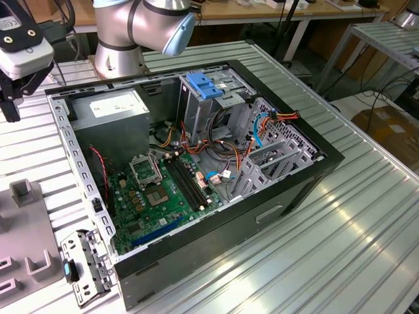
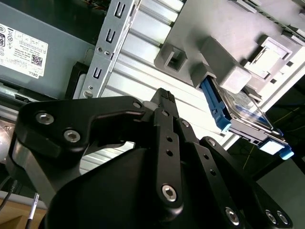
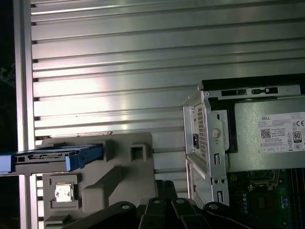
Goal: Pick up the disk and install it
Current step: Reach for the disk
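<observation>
The disk is a silver drive with blue side rails, standing on edge in a slot of a grey holder. In the first wrist view the disk shows edge-on at the far end of that holder. My gripper hovers above the ribbed table between the holder and the open computer case, apart from the disk. Its black fingers look pressed together with nothing between them. In the exterior view the arm's wrist head hangs at the upper left, above the holder.
The open computer case lies on the aluminium table. Inside are a grey power supply, a green board and a metal drive cage topped by a bare blue bracket. A small metal bracket lies by the case's near corner.
</observation>
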Motion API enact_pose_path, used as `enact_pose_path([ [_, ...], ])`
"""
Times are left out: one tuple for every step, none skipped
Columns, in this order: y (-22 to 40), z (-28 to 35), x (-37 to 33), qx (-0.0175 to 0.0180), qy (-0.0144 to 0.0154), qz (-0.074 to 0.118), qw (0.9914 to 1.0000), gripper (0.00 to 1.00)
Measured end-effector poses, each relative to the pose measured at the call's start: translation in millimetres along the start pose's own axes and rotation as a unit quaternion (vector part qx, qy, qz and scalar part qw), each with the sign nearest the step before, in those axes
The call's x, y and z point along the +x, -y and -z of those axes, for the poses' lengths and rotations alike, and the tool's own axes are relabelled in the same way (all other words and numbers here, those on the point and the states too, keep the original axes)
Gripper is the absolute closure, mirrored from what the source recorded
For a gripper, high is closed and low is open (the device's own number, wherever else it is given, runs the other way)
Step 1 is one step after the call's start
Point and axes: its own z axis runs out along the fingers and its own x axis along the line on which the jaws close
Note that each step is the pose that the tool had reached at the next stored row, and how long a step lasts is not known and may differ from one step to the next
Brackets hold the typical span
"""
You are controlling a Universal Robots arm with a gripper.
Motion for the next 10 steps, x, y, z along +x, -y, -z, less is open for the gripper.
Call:
enact_pose_path([
  [0.1, -0.1, 1.6, 0.0, -0.0003, 0.0, 1.0, 0.89],
  [0.3, -0.2, 3.2, 0.0001, -0.0008, 0.0, 1.0, 0.89],
  [0.4, -0.4, 4.6, 0.0001, -0.0011, 0.0, 1.0, 0.89],
  [0.4, -0.4, 5.5, 0.0001, -0.0014, 0.0, 1.0, 0.89],
  [0.5, -0.5, 6.4, 0.0001, -0.0015, 0.0, 1.0, 0.89],
  [0.6, -0.6, 8.1, 0.0001, -0.0018, 0.0, 1.0, 0.89],
  [0.8, -0.7, 10.2, 0.0001, -0.0023, 0.0, 1.0, 0.89],
  [0.9, -0.8, 11.8, 0.0002, -0.0026, 0.0, 1.0, 0.89],
  [1.1, -1.0, 13.3, 0.0002, -0.0029, 0.0, 1.0, 0.89],
  [1.2, -1.1, 15.8, 0.0002, -0.0035, 0.0, 0.99999, 0.89],
])
